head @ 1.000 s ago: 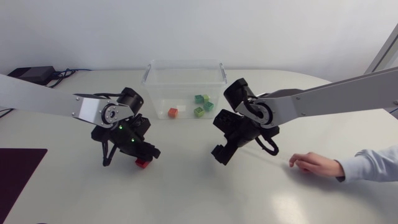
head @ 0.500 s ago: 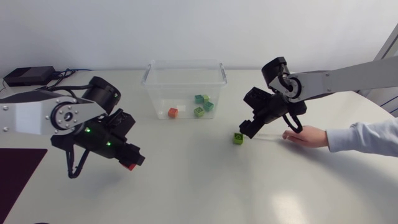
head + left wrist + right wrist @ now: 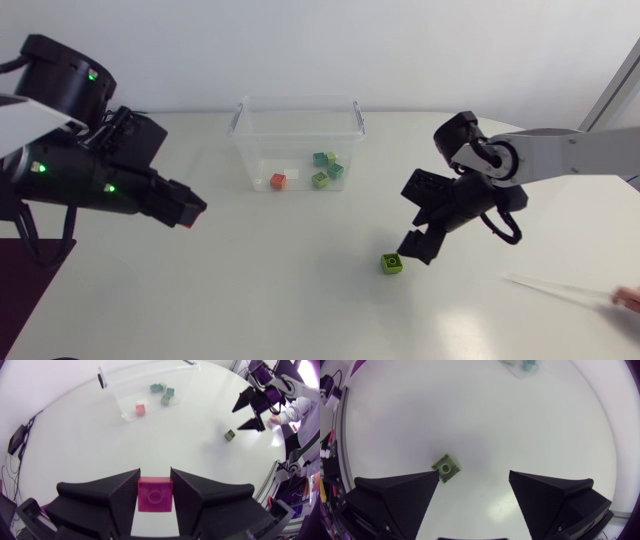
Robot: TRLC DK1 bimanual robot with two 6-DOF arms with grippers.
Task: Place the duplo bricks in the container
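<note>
**Left gripper [image 3: 186,211] carrying red brick [image 3: 187,222]; green brick [image 3: 392,263] loose on table [image 3: 300,310]**

Change since 0.5 s ago: the left arm has risen and drawn back toward its own side, the red brick still in its gripper. The right gripper [image 3: 418,246] has come toward the near edge of the table. The green brick now lies nearer that edge than it did. A person's hand [image 3: 630,296] has pulled back to the table's far right and shows only as a blur.

Head view: the clear container [image 3: 297,140] stands at the rear middle of the table, with an orange-red brick [image 3: 278,181] and four green and teal bricks [image 3: 327,168] inside. The green brick sits on the table just beside the right gripper's tips, well apart from the container.

Left wrist view: the left gripper [image 3: 155,485] is closed on the red brick [image 3: 155,494], one finger against each side. The container [image 3: 145,385] lies well ahead. The green brick [image 3: 229,435] lies off to one side, near the right gripper [image 3: 250,410].

Right wrist view: the right gripper [image 3: 474,476] stands wide apart and holds nothing. The green brick [image 3: 445,467] lies studs down just ahead of one fingertip, not between the two. A corner of the container [image 3: 520,366] shows far ahead.
</note>
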